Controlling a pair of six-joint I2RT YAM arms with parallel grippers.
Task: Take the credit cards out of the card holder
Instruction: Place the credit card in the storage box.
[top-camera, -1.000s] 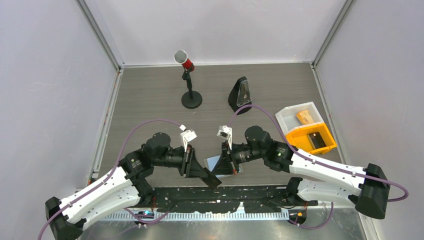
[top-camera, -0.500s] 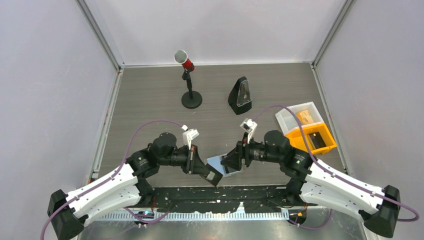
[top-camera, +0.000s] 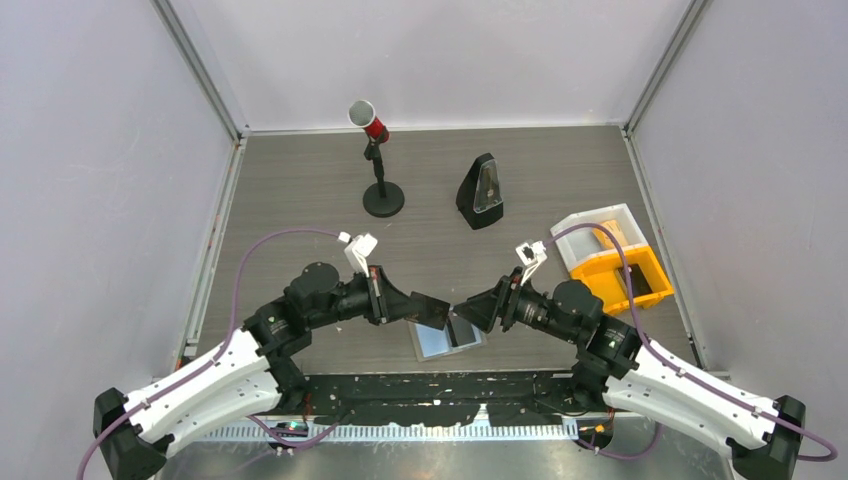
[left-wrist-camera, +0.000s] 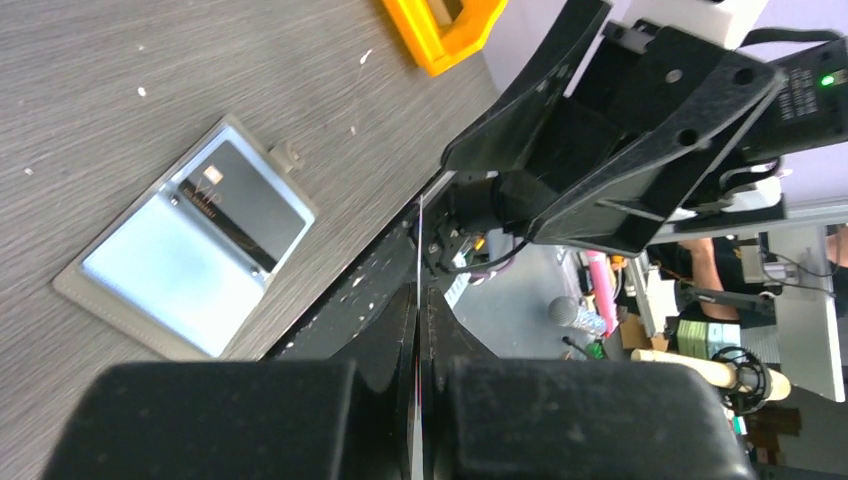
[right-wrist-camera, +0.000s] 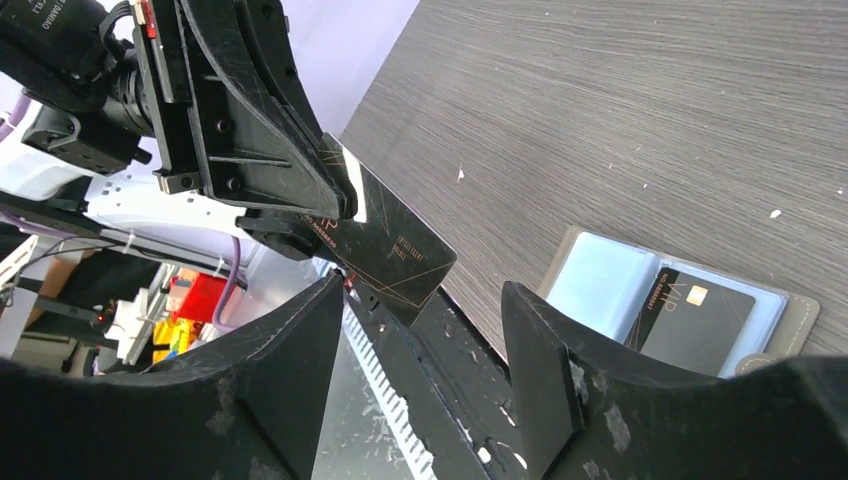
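My left gripper (top-camera: 415, 307) is shut on a black credit card (top-camera: 434, 312) and holds it in the air above the table, just left of the card holder (top-camera: 447, 340). In the left wrist view the card (left-wrist-camera: 421, 240) shows edge-on between the closed fingers (left-wrist-camera: 395, 330). The right wrist view shows its black face (right-wrist-camera: 390, 248) with thin gold lines. My right gripper (top-camera: 472, 312) faces it, open, with nothing between its fingers (right-wrist-camera: 540, 370). The holder (left-wrist-camera: 150, 290) lies flat and open, with a second black card (left-wrist-camera: 245, 200) in one light-blue panel (right-wrist-camera: 600, 285).
An orange-and-white tray box (top-camera: 612, 262) stands at the right. A black microphone stand with a red head (top-camera: 378, 170) and a dark wedge-shaped object (top-camera: 480, 190) stand at the back. The table's near edge runs just in front of the holder (right-wrist-camera: 470, 330).
The left gripper closed on the black card and moved it toward the back of the table, away from the holder. The right gripper opened and drew back to the right.
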